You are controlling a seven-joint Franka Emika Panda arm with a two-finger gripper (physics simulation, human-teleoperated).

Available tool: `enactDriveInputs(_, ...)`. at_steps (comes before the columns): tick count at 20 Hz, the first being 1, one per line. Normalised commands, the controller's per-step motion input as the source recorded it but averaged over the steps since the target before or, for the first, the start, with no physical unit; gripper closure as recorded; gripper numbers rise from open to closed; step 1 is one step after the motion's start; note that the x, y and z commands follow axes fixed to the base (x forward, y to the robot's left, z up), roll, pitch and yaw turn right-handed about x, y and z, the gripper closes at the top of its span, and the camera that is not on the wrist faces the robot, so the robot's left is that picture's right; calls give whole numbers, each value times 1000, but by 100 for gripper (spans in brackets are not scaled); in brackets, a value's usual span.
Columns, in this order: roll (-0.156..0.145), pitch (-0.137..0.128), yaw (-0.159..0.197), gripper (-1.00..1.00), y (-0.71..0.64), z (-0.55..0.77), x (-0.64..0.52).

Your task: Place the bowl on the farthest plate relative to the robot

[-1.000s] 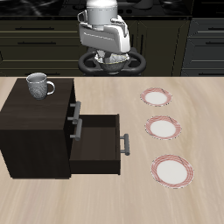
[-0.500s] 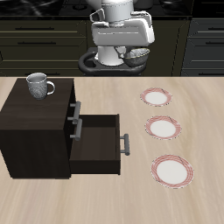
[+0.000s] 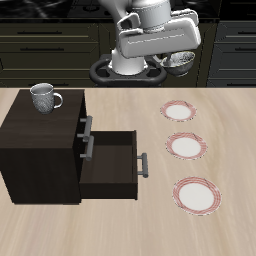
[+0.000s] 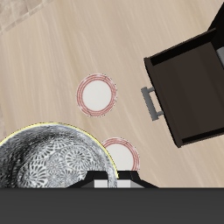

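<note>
My gripper (image 3: pixel 176 58) is shut on the rim of the speckled grey-white bowl (image 3: pixel 181 67) and holds it high above the table's back edge. In the wrist view the bowl (image 4: pixel 51 163) hangs close under the gripper (image 4: pixel 114 179). Three white plates with pink-red rims lie in a row running from back to front. One is farthest back (image 3: pixel 180 111), one is in the middle (image 3: pixel 186 146), and one is nearest the table's front edge (image 3: pixel 197 195). Two of the plates show in the wrist view (image 4: pixel 96 94) (image 4: pixel 120 155). All three plates are bare.
A dark wooden cabinet (image 3: pixel 40 150) stands on the table with its bottom drawer (image 3: pixel 108 165) pulled open; it also shows in the wrist view (image 4: pixel 188 87). A grey handled mug (image 3: pixel 43 97) stands on top of the cabinet.
The arm has swung sideways with the bowl, away from above the cabinet side toward the plates' side, and has risen a little. Plates, mug and drawer have not moved.
</note>
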Motion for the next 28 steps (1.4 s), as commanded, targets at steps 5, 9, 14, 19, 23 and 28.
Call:
enactDriveInputs(5, -27, 3, 254, 100, 359, 238, 151)
enactDriveInputs(9, -46, -14, 133, 100, 91, 194, 109)
enactDriveInputs(14, -58, -5, 188, 100, 172, 129, 212)
enactDriveInputs(19, -22, -23, 27, 100, -10, 62, 162)
enactDriveInputs(23, -11, -36, 13, 100, 16, -3, 299)
enactDriveInputs(28, -19, -35, -14, 100, 28, -4, 333)
